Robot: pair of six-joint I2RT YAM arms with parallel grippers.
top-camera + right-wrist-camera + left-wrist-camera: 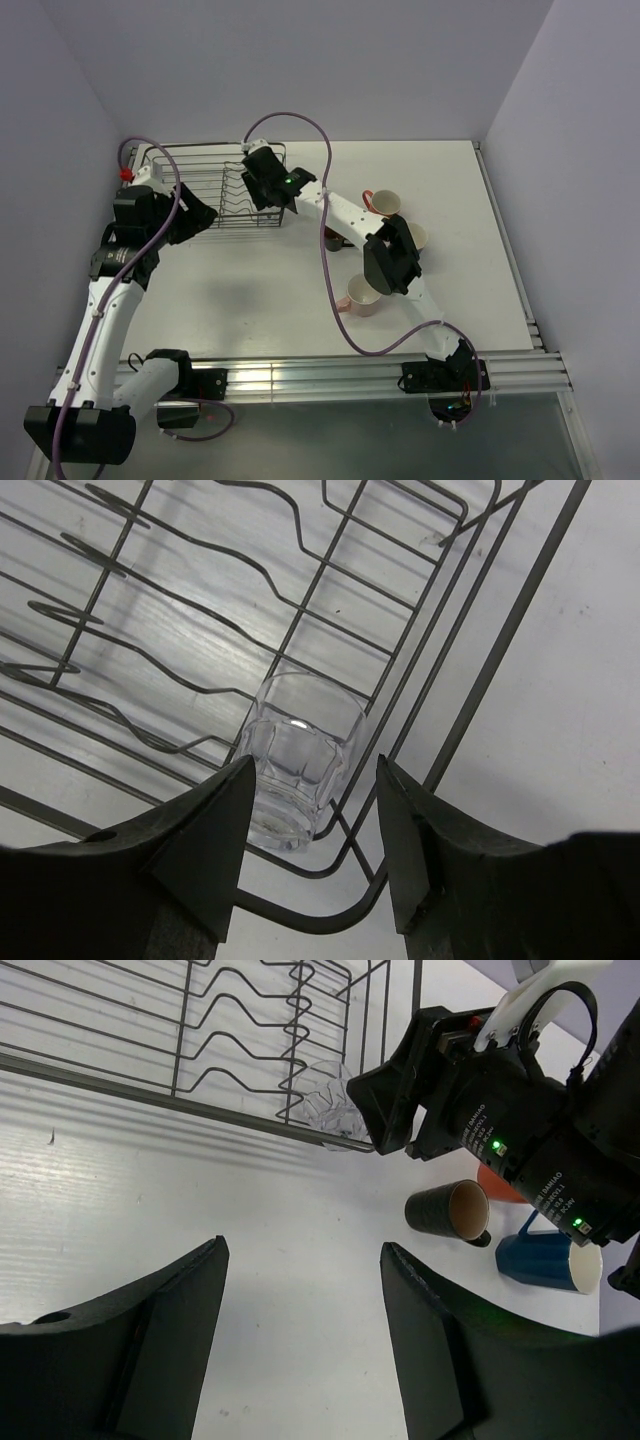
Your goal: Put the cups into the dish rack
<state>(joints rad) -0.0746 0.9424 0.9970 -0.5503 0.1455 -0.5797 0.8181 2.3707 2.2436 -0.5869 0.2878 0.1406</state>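
The dish rack (pixel 215 190) is dark grey wire on a white, faintly streaked surface (pixel 470 230); the glass tumbler (pixel 298 752) is clear and colourless. One cup (pixel 430 1210) is dark brown with a tan inside; the blue cup (pixel 535 1260), the pink cup (pixel 362 297) and the orange-handled cup (pixel 386 203) have pale insides. The left gripper (pixel 300 1260) and right gripper (pixel 315 770) are matt black; the arms (pixel 100 340) are white and black, with purple cables (pixel 290 114).

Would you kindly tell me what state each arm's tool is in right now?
Left tool: open, empty.
Right tool: open, over the glass tumbler in the dish rack.
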